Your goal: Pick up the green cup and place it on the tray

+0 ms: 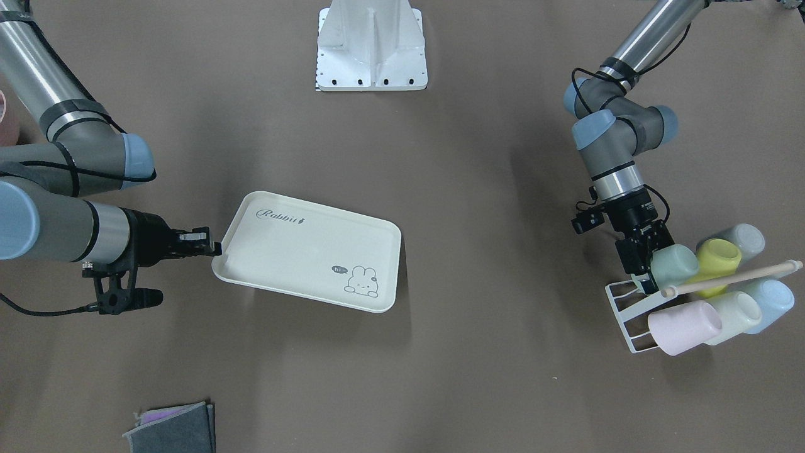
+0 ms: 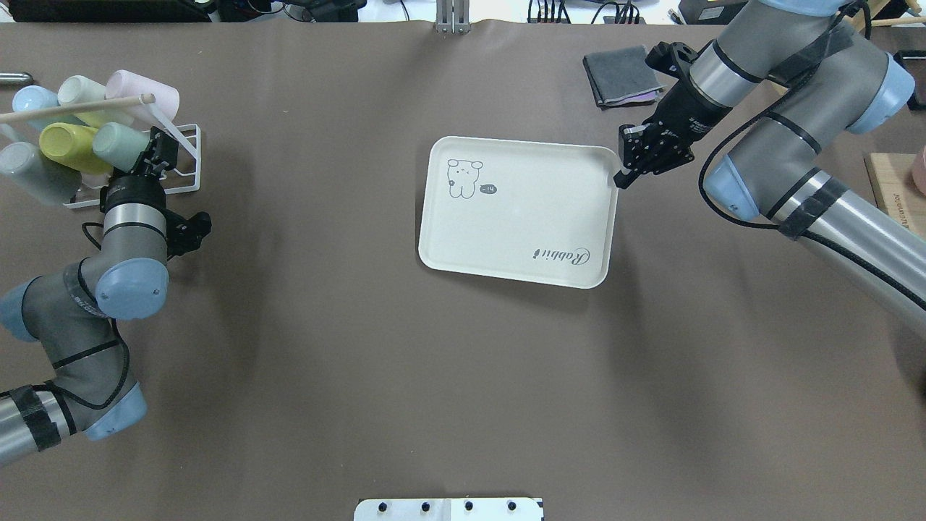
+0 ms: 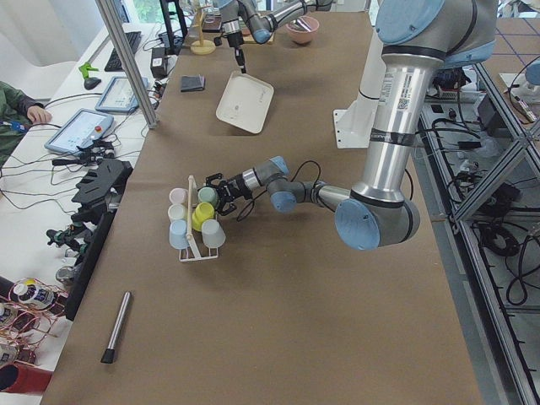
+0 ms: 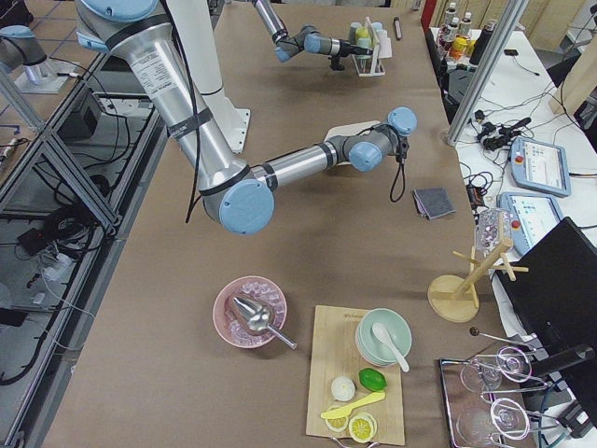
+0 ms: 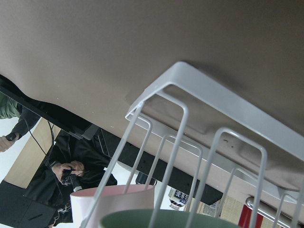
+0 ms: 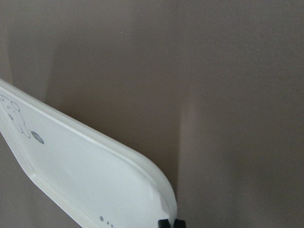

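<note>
Brown worktop (image 2: 325, 362) carries a white wire rack (image 2: 189, 155) at the robot's left end, where the green cup (image 2: 119, 145) hangs upside down among other pastel cups (image 2: 69, 141). The left claw (image 2: 153, 147) sits at its mouth; I cannot tell its grip. The right claw (image 2: 622, 176) pinches the tray (image 2: 521, 217) by a corner rim.

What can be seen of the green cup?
The green cup is a smooth, matte, mint plastic tumbler, no handle. It sits upside down on the white wire rack, beside the yellow cup, far from the tray. The left gripper is at its rack-side end; whether it grips cannot be told.
</note>
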Controlling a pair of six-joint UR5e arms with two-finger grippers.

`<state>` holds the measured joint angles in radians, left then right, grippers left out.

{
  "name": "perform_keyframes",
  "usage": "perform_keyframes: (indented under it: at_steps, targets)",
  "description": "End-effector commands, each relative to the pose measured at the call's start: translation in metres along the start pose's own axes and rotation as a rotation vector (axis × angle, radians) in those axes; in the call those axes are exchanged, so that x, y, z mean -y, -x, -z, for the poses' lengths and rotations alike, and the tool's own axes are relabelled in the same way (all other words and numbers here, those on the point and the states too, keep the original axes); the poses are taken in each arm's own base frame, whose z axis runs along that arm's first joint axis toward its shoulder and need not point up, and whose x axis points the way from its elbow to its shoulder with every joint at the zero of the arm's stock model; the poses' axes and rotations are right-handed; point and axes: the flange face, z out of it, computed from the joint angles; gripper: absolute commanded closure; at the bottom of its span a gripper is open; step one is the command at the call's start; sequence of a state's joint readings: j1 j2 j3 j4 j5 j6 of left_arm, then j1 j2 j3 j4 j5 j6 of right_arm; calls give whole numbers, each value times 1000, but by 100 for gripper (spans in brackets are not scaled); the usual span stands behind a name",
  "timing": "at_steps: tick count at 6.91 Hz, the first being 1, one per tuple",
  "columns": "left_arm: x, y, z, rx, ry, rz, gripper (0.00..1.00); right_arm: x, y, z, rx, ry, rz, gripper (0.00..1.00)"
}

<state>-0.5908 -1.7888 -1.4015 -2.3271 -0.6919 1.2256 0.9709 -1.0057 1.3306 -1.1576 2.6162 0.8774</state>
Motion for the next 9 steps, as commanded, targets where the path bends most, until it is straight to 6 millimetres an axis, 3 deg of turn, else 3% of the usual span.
perform_keyframes:
  at_steps: [1,3,9]
  targets:
    - [1,8,0,7,-1,-17,29,-2,29,-31,-39,-43,9,100]
    - [3,16,1,14,-4,-26,32,-10,57,-64,-75,-83,9,100]
    - [-12,18,5,59,41,-52,32,-32,90,-115,-99,-153,102,100]
